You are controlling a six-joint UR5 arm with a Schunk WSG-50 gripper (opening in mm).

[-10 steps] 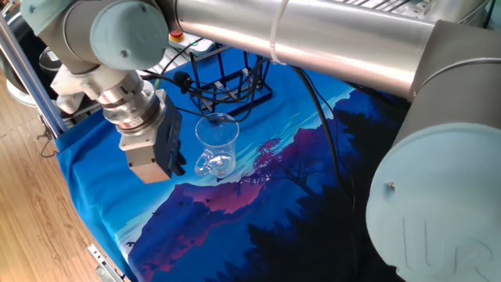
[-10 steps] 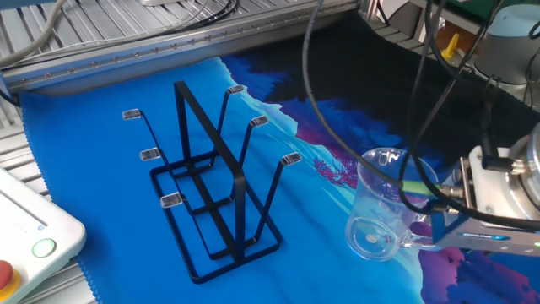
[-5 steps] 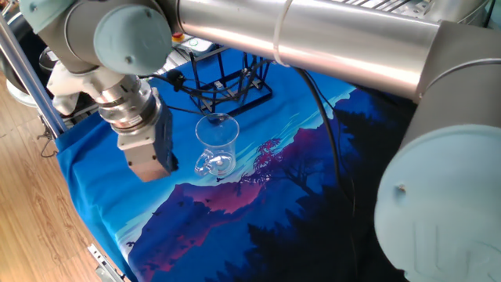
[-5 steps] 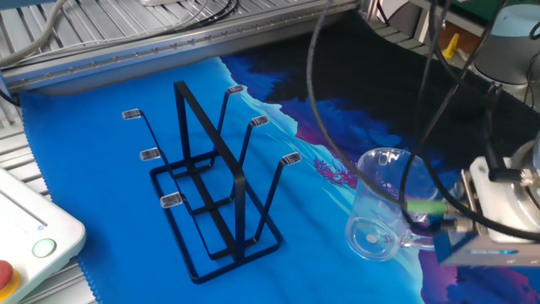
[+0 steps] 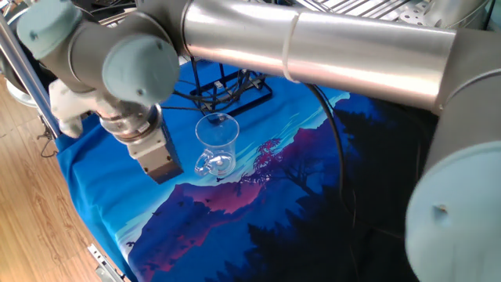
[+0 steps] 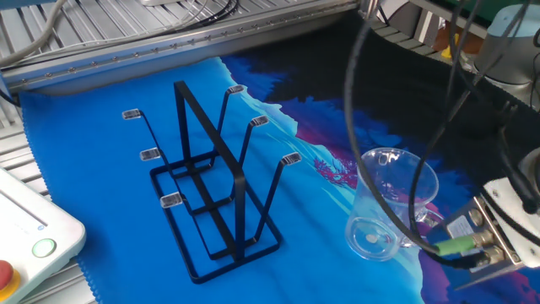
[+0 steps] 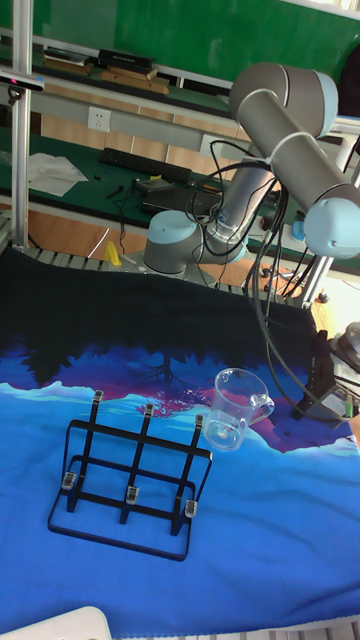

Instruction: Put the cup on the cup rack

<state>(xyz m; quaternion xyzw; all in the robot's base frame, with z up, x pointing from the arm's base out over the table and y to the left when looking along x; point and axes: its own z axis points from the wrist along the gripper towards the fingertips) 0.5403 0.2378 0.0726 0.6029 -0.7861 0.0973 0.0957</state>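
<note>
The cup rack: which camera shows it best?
The other fixed view: the cup rack stands whole, close and unobstructed. The tall fixed view also shows it whole, only smaller. In one fixed view the arm hides its upper part.

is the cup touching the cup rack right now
Apart. In the other fixed view the cup stands upright on the cloth to the right of the cup rack, with a strip of bare blue cloth plainly visible between them.

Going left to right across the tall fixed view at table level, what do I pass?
cup rack → cup → tool, partly cut off at the right edge, standing apart from the cup's handle.
</note>
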